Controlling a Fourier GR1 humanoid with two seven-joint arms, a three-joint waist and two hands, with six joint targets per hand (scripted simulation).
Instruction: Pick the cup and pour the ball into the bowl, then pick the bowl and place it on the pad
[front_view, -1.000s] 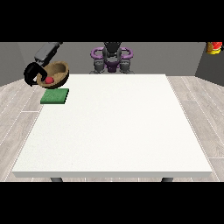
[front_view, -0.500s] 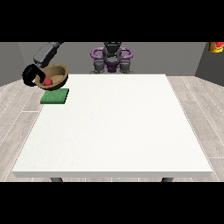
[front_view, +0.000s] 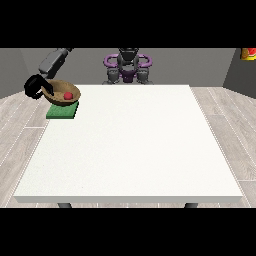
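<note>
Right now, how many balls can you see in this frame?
1. A red ball lies inside the wooden bowl, which the hand at the view's left holds over the green pad at the table's far left corner. Part of the cup is visible.

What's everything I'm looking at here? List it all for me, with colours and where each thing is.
Table: one, white, filling the middle of the view.
Pad: one, green, at the table's far corner on the view's left.
Bowl: one, brown, over the pad, held at its rim.
Ball: one, red, inside the bowl.
Cup: one, red and yellow, at the view's top right edge, partly cut off.
Robot body: one, grey and purple, behind the table.
Robot hand: one visible, black, at the view's left, curled on the bowl's rim.
</note>
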